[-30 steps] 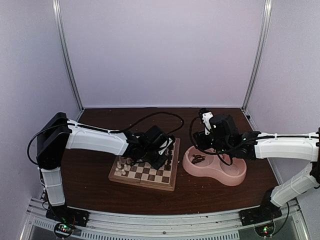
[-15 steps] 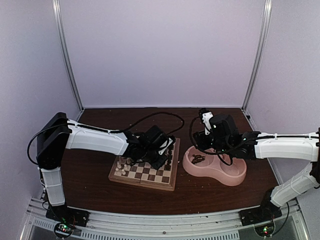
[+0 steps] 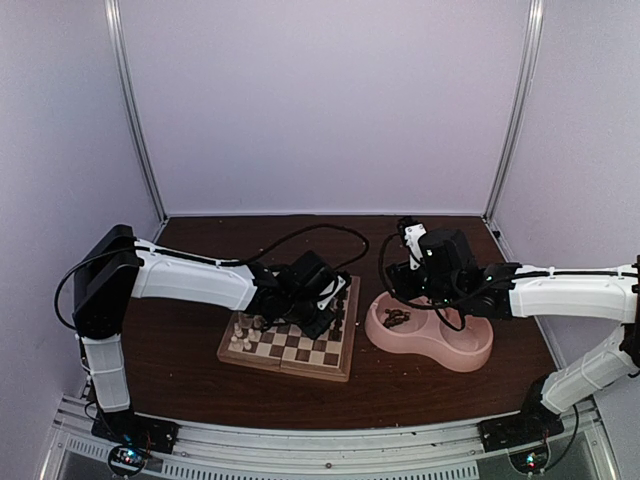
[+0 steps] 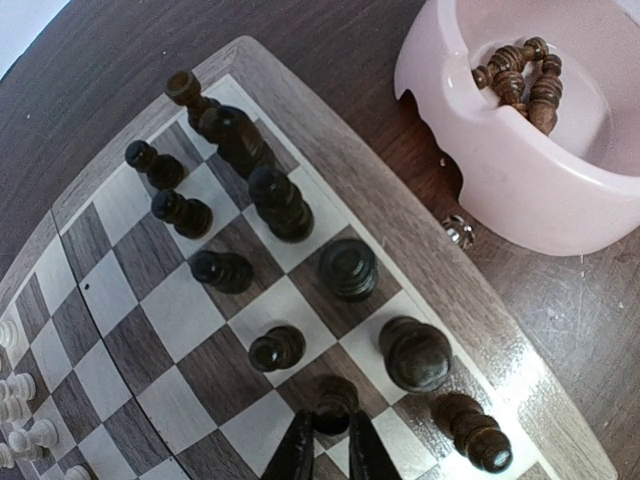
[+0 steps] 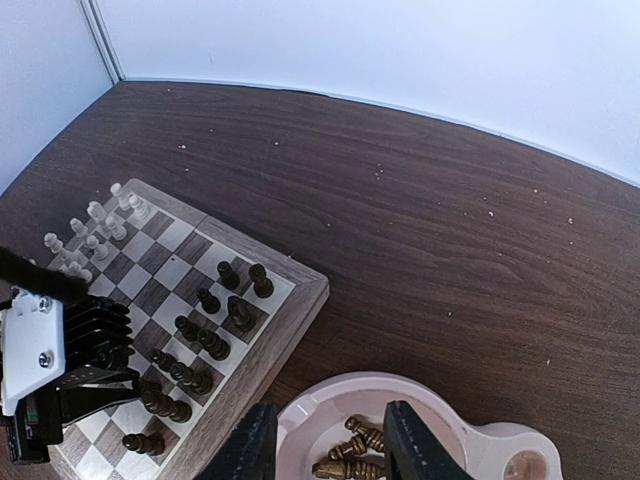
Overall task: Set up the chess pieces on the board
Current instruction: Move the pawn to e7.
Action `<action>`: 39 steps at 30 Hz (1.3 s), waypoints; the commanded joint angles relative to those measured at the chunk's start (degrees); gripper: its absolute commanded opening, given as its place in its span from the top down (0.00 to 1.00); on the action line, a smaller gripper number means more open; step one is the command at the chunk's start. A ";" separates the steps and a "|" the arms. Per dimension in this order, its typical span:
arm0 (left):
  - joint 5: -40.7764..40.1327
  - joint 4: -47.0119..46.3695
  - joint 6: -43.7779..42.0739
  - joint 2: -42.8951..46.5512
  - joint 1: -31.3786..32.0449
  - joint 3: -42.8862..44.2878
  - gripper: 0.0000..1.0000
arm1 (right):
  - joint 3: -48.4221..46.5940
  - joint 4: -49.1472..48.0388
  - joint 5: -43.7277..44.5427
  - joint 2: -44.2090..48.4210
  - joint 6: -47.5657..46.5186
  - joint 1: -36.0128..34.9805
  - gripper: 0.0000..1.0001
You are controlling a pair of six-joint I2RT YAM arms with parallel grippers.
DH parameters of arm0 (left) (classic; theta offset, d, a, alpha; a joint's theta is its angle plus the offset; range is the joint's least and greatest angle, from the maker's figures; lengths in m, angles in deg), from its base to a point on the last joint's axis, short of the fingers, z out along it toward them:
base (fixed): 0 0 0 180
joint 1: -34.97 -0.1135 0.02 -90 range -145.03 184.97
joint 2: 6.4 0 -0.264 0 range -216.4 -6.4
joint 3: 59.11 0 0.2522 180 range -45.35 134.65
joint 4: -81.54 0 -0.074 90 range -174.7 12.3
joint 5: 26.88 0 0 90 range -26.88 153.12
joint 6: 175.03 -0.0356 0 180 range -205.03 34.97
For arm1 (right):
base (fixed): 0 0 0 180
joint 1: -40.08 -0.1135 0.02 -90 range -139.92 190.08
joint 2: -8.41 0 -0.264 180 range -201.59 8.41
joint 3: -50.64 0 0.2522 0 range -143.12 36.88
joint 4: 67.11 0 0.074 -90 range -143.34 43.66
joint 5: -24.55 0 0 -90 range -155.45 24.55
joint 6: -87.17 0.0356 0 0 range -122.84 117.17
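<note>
The board [image 4: 470, 300] carries a cluster of dark chess pieces [image 4: 275, 200] along its right side, and cream pieces [image 4: 18, 400] stand at its left edge. My left gripper [image 4: 333, 445] is shut on a dark pawn [image 4: 334, 400], which stands upright on a dark square near the rim. The right gripper [image 5: 330, 440] hangs open over the pink bowl [image 5: 320, 400], nothing between its fingers. Several loose dark pieces [image 5: 355, 455] lie in the bowl below it. From above, the left gripper [image 3: 322, 318] sits over the board's right half [image 3: 300, 350].
The pink double bowl [image 3: 455, 350] stands just right of the board, its near wall [image 4: 520, 190] close to the board's rim. Dark wooden tabletop [image 5: 450, 220] stretches behind both. White walls and metal posts [image 3: 140, 130] close in the back and sides.
</note>
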 commanded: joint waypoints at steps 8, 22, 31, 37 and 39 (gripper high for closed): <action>0.41 -0.55 -0.11 0.20 -0.45 0.61 0.80 | 0.07 -0.10 -0.47 1.08 0.63 0.39 0.61; 0.30 -0.45 0.05 0.61 -0.41 -0.25 0.73 | 0.08 0.00 -0.81 1.32 0.64 0.39 0.62; 0.42 -0.53 0.49 2.43 -0.45 -1.91 0.69 | 0.07 -0.05 -0.99 1.17 0.55 0.39 0.61; 0.62 -3.96 1.33 7.35 -0.43 -6.60 0.66 | 0.15 0.62 -0.87 1.33 0.98 0.40 0.61; 0.35 -4.66 1.30 9.20 -0.43 -7.87 0.67 | 0.15 1.13 -0.87 1.25 1.37 0.39 0.62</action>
